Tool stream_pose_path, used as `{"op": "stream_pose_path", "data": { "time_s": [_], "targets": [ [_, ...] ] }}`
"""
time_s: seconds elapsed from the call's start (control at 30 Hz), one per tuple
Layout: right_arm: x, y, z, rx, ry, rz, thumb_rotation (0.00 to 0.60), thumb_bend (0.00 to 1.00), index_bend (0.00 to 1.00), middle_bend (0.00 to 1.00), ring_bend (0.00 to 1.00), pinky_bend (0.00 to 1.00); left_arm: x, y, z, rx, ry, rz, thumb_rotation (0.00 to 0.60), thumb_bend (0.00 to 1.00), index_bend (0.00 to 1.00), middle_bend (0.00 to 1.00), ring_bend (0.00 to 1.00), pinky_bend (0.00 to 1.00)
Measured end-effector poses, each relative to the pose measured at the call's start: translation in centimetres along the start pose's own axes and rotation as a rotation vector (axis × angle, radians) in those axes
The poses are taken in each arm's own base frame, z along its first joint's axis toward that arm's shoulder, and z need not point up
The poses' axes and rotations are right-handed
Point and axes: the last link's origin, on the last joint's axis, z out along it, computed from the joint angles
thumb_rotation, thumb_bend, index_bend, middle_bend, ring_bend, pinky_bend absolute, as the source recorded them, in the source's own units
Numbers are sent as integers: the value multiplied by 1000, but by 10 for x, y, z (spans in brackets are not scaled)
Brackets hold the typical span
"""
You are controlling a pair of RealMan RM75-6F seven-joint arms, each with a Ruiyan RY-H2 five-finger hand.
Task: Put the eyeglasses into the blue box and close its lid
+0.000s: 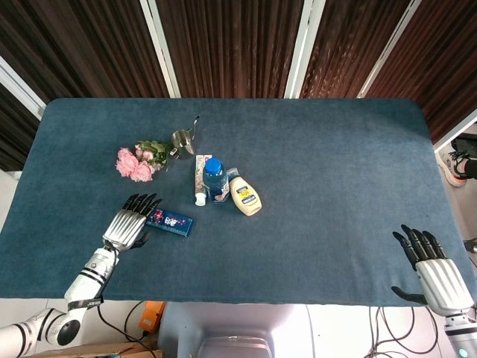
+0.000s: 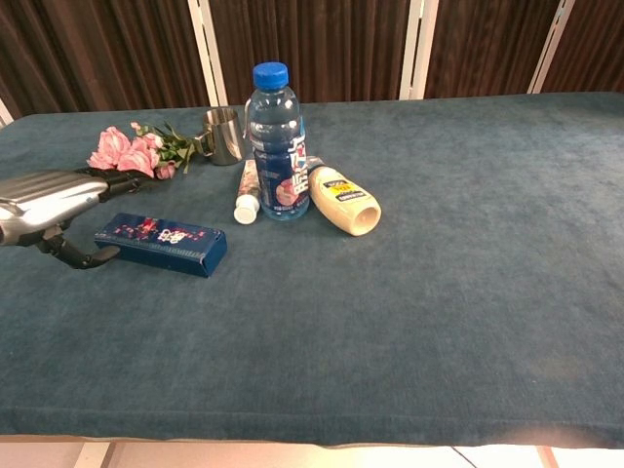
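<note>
At lower left of the head view, left hand point(image 1: 128, 227), fingers spread and holding nothing, sits just beside the shut blue box point(image 1: 169, 221); eyeglasses unseen, right hand point(image 1: 434, 272) likewise spread at lower right; task likely finished, retreat next.

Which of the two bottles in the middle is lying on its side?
The cream-coloured squeeze bottle lies on its side; the blue-capped drink bottle right beside it stands upright.
</note>
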Motion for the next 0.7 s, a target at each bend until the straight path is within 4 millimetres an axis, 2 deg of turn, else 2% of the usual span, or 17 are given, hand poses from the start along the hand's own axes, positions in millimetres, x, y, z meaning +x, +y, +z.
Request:
{"op": "stream_pose_path", "data": {
  "time_s": [0.17, 0.37, 0.57, 0.63, 0.67, 0.7],
  "targets": [
    [3, 4, 0, -10, 8, 9, 600, 217, 0, 0, 0, 83, -9, 0, 13, 16, -25, 25, 600, 399, 124, 0, 0, 46],
    [5, 5, -1, -14, 15, 12, 600, 216, 0, 0, 0, 83, -14, -4, 23, 32, -36, 23, 600, 404, 367, 0, 0, 46],
    [4, 5, -1, -13, 12, 9, 600, 216, 0, 0, 0, 83, -15, -3, 27, 30, -35, -1, 600, 405, 548, 0, 0, 48],
    [4, 4, -1, -13, 11, 8, 600, 217, 0, 0, 0, 83, -14, -2, 27, 28, -26, -9, 600, 405, 494, 0, 0, 49],
    [4, 4, -1, -12, 11, 8, 600, 217, 0, 0, 0, 83, -15, -2, 27, 26, -25, -12, 600, 405, 423, 0, 0, 49],
    [4, 4, -1, -12, 11, 8, 600, 216, 0, 0, 0, 83, -15, -2, 27, 25, -25, -19, 600, 404, 311, 0, 0, 50]
  ]
}}
